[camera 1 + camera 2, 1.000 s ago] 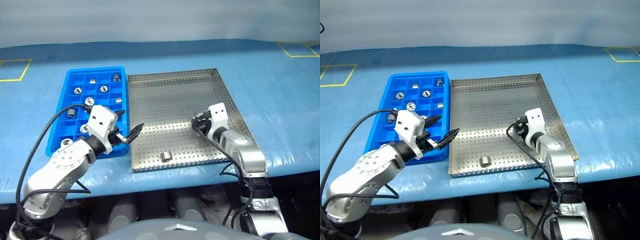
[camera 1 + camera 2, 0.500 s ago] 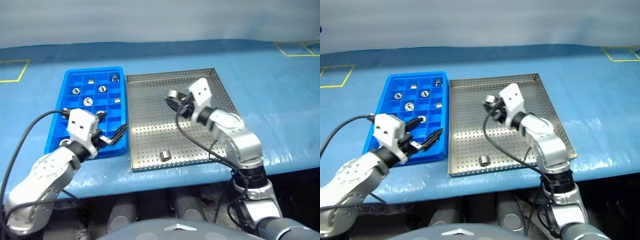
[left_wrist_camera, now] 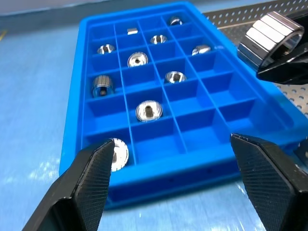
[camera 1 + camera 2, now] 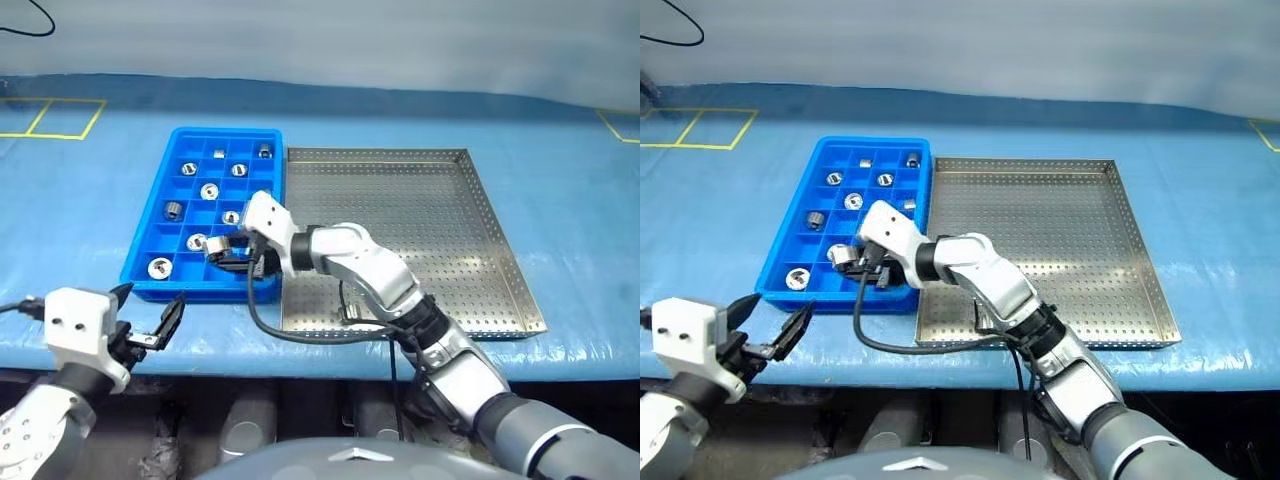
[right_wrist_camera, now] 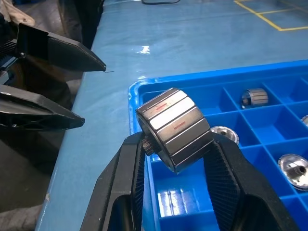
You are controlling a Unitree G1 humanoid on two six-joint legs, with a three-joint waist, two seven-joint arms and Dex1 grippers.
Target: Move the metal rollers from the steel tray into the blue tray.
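Over the near corner of the blue tray (image 4: 150, 232), one hard, shiny, slippery metal roller (image 5: 174, 128) pinched by its ends in the right gripper (image 4: 228, 256), left gripper (image 4: 148, 318) wide open with nothing inside, nearer than the tray.

Seen from head height by the two eye views, looking forward and down across the tabletop (image 4: 90, 190) from its near edge, far enough back to take in the blue tray (image 4: 145, 255) and the steel tray (image 4: 430, 200) side by side. Seen close and low from the left wrist, off the near edge, facing the blue tray's near wall past the left tool (image 3: 178, 178). Seen closest of all from the right wrist, above that same tray's near corner, facing left along the near edge, the left tool again in shot.
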